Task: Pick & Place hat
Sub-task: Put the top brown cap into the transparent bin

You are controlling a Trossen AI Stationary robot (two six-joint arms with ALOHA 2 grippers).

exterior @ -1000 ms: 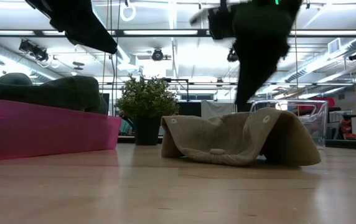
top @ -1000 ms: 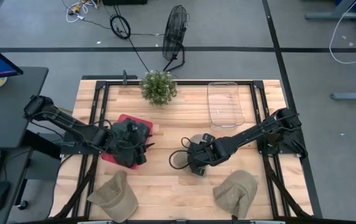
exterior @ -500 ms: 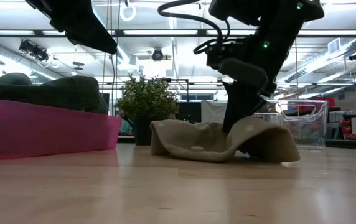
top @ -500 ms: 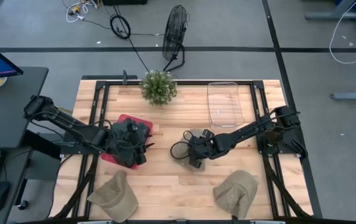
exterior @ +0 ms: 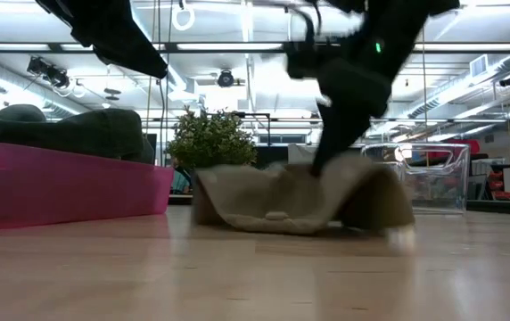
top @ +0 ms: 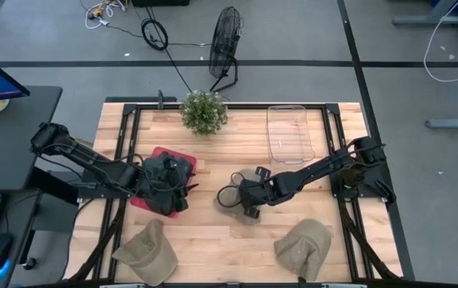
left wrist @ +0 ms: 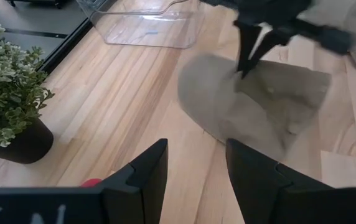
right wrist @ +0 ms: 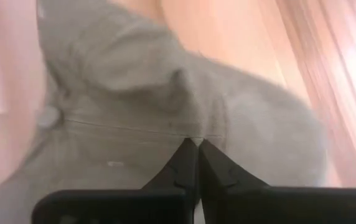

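A khaki hat lies on the wooden table near its middle; it also shows in the low view and the left wrist view. My right gripper is shut on it. My left gripper is open and empty above a pink tray at the left. The tray holds a dark hat. Two more khaki hats lie by the near edge, one at the left and one at the right. My right gripper pinches a raised fold of the khaki hat's crown between its two shut fingers. The fingers come from above, slanting down from the table's right. The hat's lower edges rest on the table on both sides of the pinch.
A potted plant stands at the far edge, and a clear plastic bin stands at the far right. A bare strip of table lies between the pink tray and the khaki hat.
My right gripper has gone toward the table's left edge, shut on the khaki hat. The hat has slid along the table with it, toward the pink tray, and has stayed on the table.
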